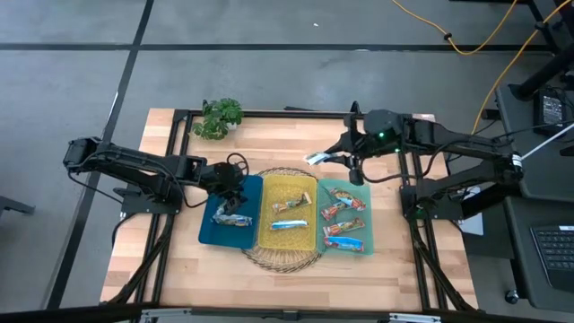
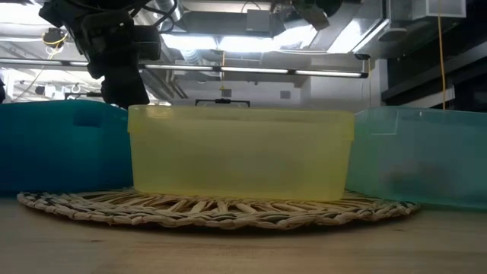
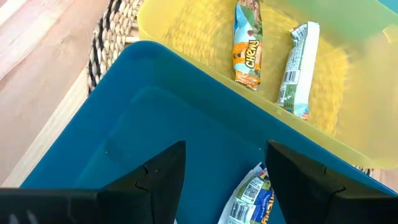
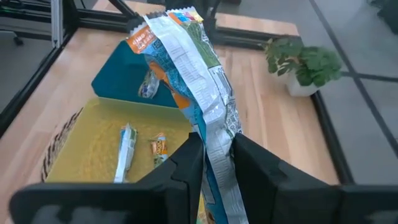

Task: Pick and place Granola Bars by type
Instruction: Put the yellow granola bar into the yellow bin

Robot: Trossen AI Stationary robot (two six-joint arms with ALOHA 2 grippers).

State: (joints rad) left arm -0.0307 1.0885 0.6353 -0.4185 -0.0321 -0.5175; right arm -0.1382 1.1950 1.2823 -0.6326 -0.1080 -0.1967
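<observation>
Three bins stand side by side on a woven mat: a blue bin (image 1: 213, 231), a yellow bin (image 1: 287, 240) and a mint bin (image 1: 360, 190). Wrapped granola bars lie in all three. The blue one holds bars (image 3: 252, 199) below my left gripper (image 3: 224, 174), which hangs open over that bin (image 1: 229, 184). In the yellow one lie an orange bar (image 3: 249, 43) and a white-green bar (image 3: 298, 68). Several red-orange bars (image 1: 343, 212) are in the mint one. My right gripper (image 4: 214, 152) is shut on a blue-white-orange bar (image 4: 186, 68), up in the air beyond the mint bin's far edge (image 1: 336, 159). My right gripper pinches the blue-white-orange bar between its two fingers, across the wrapper's flat faces partway along its length (image 4: 214, 134). Most of the bar sticks out past the fingertips, its crimped end (image 4: 165, 18) farthest away. It is lifted clear of the table and bins (image 1: 316, 159).
A small potted green plant (image 1: 218, 117) stands at the table's far left. The woven mat (image 2: 213, 209) lies under the bins. Bare wood shows at the table's near side (image 1: 287, 287). A black frame (image 1: 269, 113) runs along the table's edges.
</observation>
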